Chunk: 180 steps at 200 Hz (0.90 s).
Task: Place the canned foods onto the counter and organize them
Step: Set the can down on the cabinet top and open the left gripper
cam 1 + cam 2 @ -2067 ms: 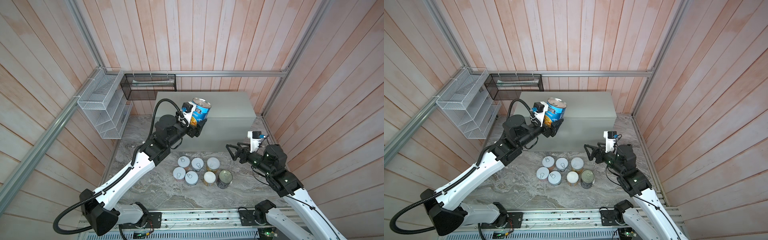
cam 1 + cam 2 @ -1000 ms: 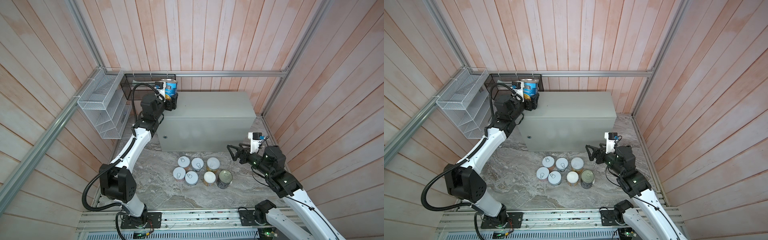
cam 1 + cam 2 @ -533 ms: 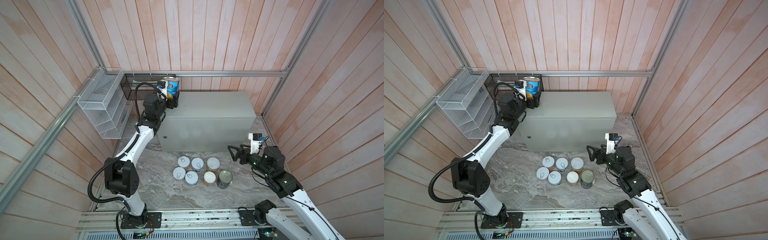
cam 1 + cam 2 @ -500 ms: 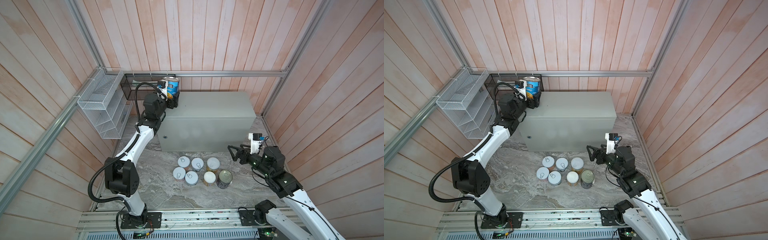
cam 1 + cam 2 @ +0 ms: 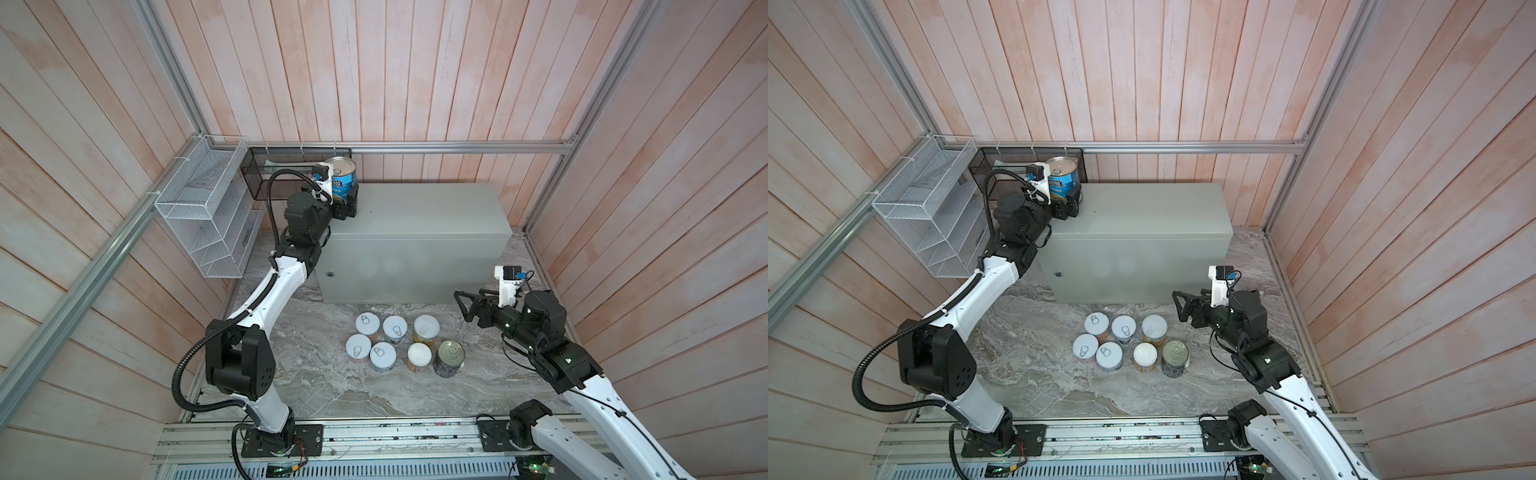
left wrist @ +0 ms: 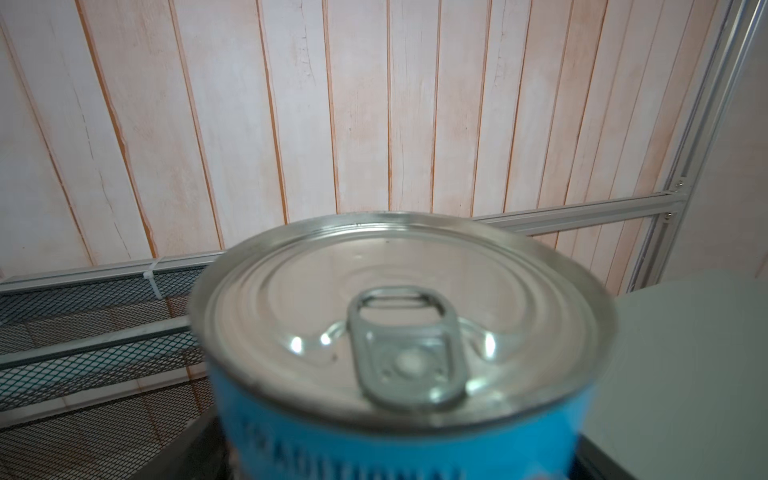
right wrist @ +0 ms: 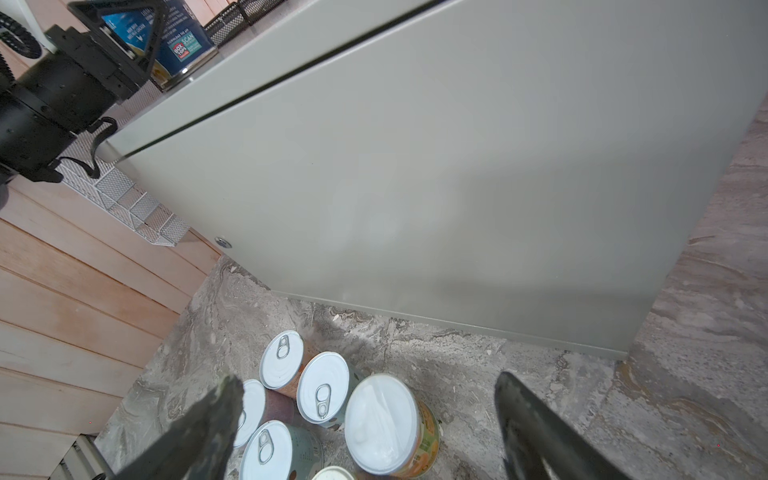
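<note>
The light blue can [image 5: 341, 180] [image 5: 1062, 178] stands upright on the back left corner of the counter [image 5: 415, 216] [image 5: 1142, 208]. My left gripper [image 5: 345, 208] [image 5: 1068, 205] has a finger on each side of its base; they are open and do not press it. The can's metal pull-tab top [image 6: 399, 332] fills the left wrist view. Several cans stand in a cluster on the marble in front of the counter: pale pull-tab ones [image 5: 367, 324], two white-lidded ones [image 5: 426, 327] [image 7: 380, 424] and a dark one [image 5: 449, 355]. My right gripper [image 5: 462, 306] [image 7: 368, 380] hangs open and empty to the right of them.
A white wire basket [image 5: 208, 208] hangs on the left wall. A black mesh basket [image 5: 282, 166] hangs right behind the light blue can. An aluminium rail [image 5: 457, 146] runs along the back wall. The counter's front [image 7: 415, 166] faces my right gripper.
The left arm carried the light blue can from above the counter's front edge to its back left corner, where the can now stands. The right arm has not moved.
</note>
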Tool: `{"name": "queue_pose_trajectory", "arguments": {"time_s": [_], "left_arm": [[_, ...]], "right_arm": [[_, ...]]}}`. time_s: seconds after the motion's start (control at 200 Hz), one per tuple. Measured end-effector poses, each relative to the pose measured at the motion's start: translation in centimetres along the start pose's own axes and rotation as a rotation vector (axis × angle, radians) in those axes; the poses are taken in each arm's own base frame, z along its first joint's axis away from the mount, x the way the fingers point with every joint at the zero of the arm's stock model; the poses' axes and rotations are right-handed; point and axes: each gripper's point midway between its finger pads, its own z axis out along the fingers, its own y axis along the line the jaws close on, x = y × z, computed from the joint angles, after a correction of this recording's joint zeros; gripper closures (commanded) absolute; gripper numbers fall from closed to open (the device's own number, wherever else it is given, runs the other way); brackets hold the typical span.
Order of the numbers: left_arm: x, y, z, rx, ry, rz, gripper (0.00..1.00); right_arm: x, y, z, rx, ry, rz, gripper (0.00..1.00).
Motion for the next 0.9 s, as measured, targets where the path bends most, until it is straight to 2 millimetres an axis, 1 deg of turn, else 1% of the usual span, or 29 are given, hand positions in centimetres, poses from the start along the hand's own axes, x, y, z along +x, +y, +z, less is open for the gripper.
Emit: {"name": "queue_pose_trajectory", "arguments": {"time_s": [0.09,0.23,0.345,0.47,0.57,0.64,0.71,0.9], "left_arm": [[-0.3,0.1,-1.1,-0.014,-0.002,0.003,0.0],[-2.1,0.1,-2.2,-0.021,-0.031,0.005,0.0],[-2.9,0.0,-2.8,-0.024,-0.037,0.002,0.0],[-2.5,-0.3,-3.3,-0.046,-0.02,-0.006,0.0],[-1.5,-1.0,-4.3,-0.065,0.011,-0.011,0.0],[-1.2,-1.6,-5.0,-0.072,0.026,-0.011,0.0],[-1.4,-2.2,-5.8,-0.075,0.03,-0.011,0.0],[-2.9,-3.3,-8.7,-0.085,0.011,-0.014,0.0]], "right_arm": [[0.1,-0.1,0.2,0.002,0.005,0.003,0.06],[0.1,-0.1,0.5,0.002,0.008,0.008,0.06],[0.2,-0.1,0.8,-0.001,0.016,0.016,0.06],[0.3,-0.1,0.9,-0.001,0.018,0.023,0.06],[0.3,-0.1,0.9,0.0,0.018,0.026,0.06],[0.3,-0.2,0.9,0.002,0.021,0.026,0.06],[0.5,-0.4,0.9,0.014,0.027,0.028,0.06],[1.4,-1.2,1.4,0.054,0.075,0.035,0.07]]}}
